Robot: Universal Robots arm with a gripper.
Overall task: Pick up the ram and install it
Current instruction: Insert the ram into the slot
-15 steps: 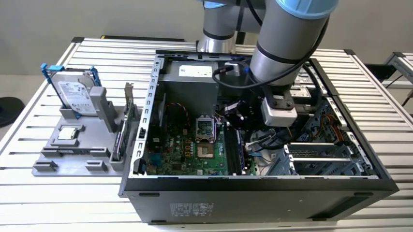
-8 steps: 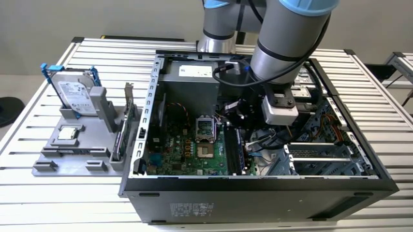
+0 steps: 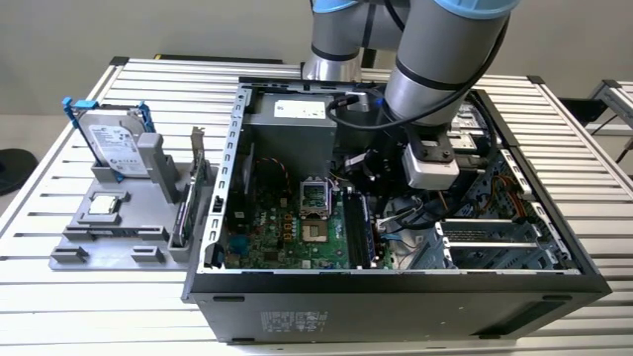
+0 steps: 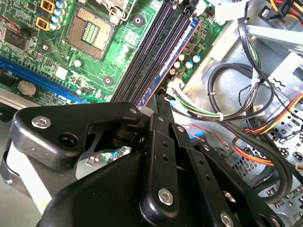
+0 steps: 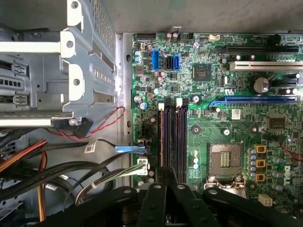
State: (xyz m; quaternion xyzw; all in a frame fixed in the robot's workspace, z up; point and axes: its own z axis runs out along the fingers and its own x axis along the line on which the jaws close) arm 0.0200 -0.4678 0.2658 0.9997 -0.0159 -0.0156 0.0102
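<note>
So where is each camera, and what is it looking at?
Exterior view: off the arm, above the table, looking down into the open computer case; the grey arm reaches in.
First wrist view: on the arm, looking straight down at the motherboard; black claw at the edge.
Second wrist view: on the arm, slanted; claw close up.
Both wrist views share the memory slots.

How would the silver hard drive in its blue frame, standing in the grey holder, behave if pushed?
The silver hard drive looks metal-cased, so probably stiff and heavy for its size. Standing on edge in the grey holder, it may tip rather than slide.
</note>
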